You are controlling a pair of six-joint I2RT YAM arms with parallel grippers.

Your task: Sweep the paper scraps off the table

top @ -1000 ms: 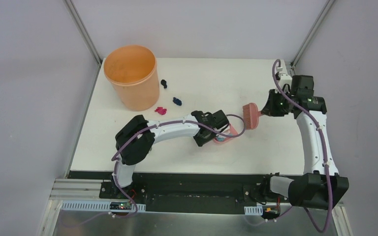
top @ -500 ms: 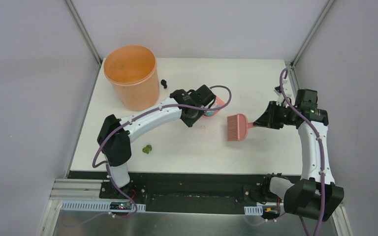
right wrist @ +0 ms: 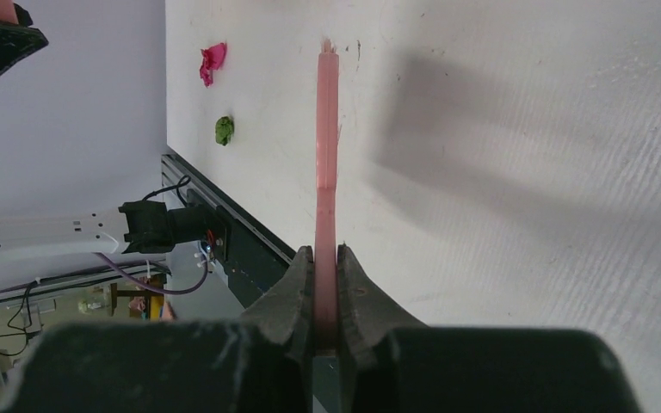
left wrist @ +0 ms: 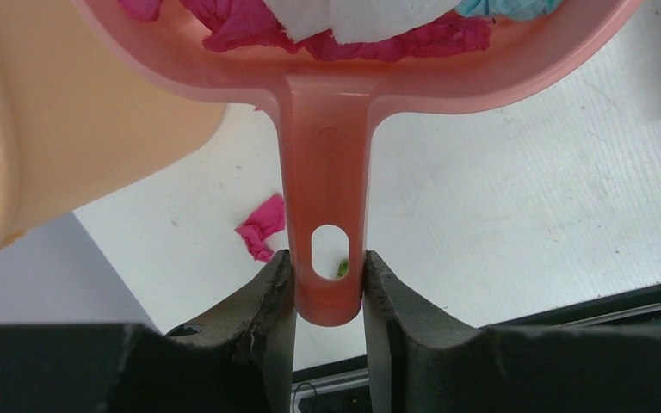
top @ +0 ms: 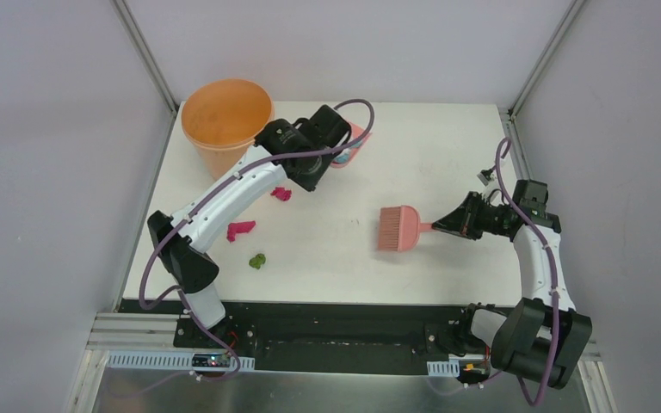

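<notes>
Pale grey walls [top: 43,172], aluminium corner posts [top: 146,58] — even light

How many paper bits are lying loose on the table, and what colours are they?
Magenta paper scraps: 2
Green paper scrap: 1
Total in view on the table: 3
The scraps already in the dustpan are not counted, and the left arm may hide more.
</notes>
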